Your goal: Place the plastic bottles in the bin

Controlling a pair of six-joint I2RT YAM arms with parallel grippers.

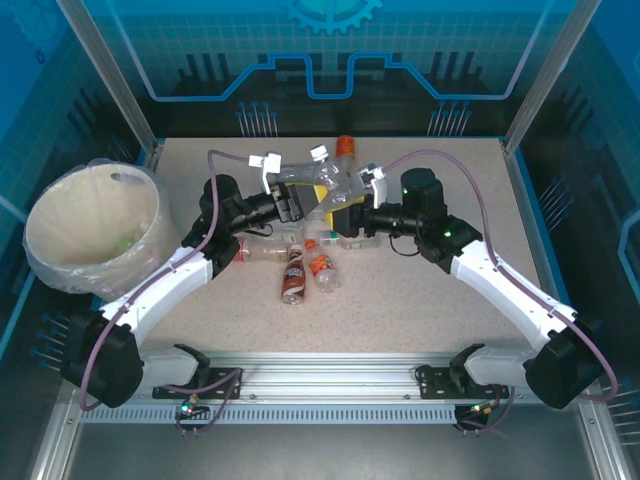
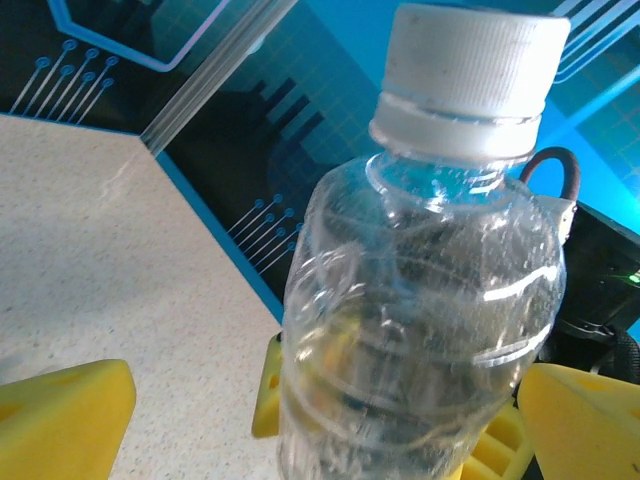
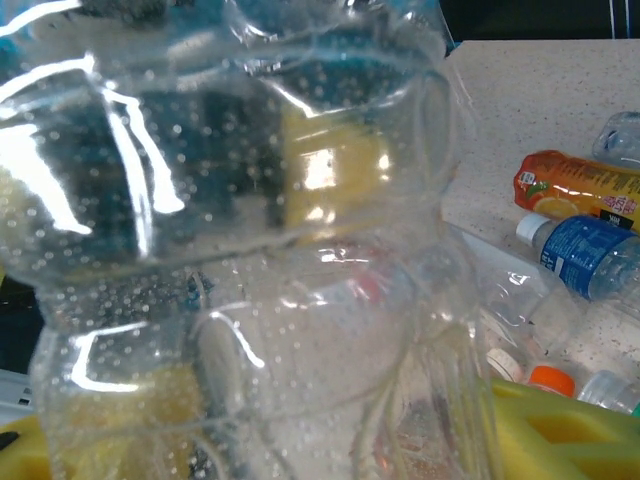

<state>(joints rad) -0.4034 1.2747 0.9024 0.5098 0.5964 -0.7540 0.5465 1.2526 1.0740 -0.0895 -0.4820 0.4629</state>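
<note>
I see a clear bottle (image 2: 420, 300) up between my two arms, over the speckled tabletop (image 1: 420, 300). It is well apart from the round cream bin (image 1: 95, 225) on the left. The bottle is thin, crinkly plastic with a ridged white cap. It stands tall in the left wrist view, cap up and bottom cut off. My right fingers (image 3: 570, 435) pinch it. My left fingers (image 2: 70, 420) are spread wide on both sides. An orange-label bottle (image 3: 580, 190) lies flat nearby.
</note>
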